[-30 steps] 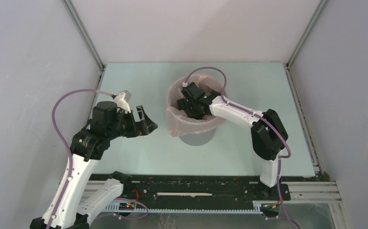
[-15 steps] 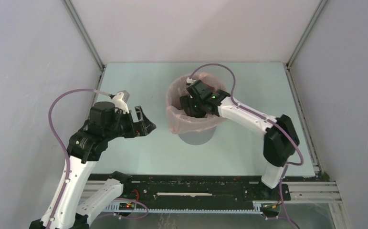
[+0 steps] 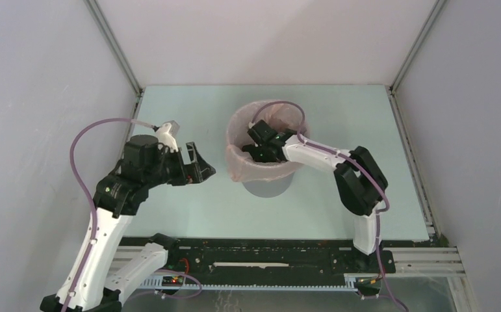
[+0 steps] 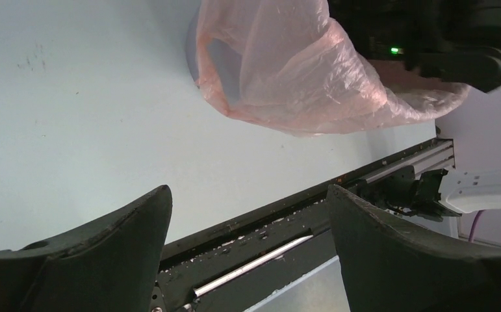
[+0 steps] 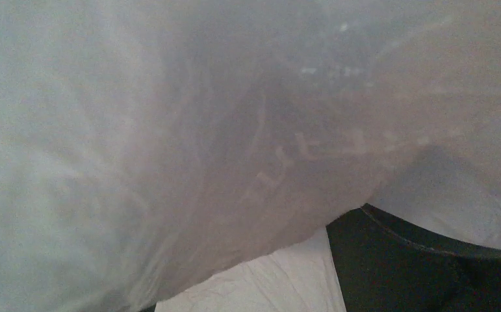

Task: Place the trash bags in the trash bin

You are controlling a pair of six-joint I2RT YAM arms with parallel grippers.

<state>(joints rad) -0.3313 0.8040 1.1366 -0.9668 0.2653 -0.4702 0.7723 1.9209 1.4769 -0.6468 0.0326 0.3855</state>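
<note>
The grey trash bin [image 3: 268, 187] stands mid-table. The pale-pink trash bag [image 3: 246, 166] lines it, its film folded out over the rim and hanging down the sides. My right gripper [image 3: 261, 147] reaches down inside the bag-lined bin. In the right wrist view, film [image 5: 169, 130] fills the frame, with one dark finger [image 5: 416, 266] at the lower right; the jaws look spread apart. My left gripper [image 3: 202, 170] is open and empty, hovering left of the bin. The left wrist view shows the bag [image 4: 299, 78] draped over the bin [image 4: 192, 49].
Grey enclosure walls surround the pale table [image 3: 189, 110]. The black mounting rail [image 3: 267, 253] runs along the near edge and also shows in the left wrist view [image 4: 286, 221]. The right arm's elbow [image 3: 361, 179] rises right of the bin.
My right gripper rose slightly, then pushed back down and left inside the lined bin; its elbow swung back left. The left arm barely moved.
</note>
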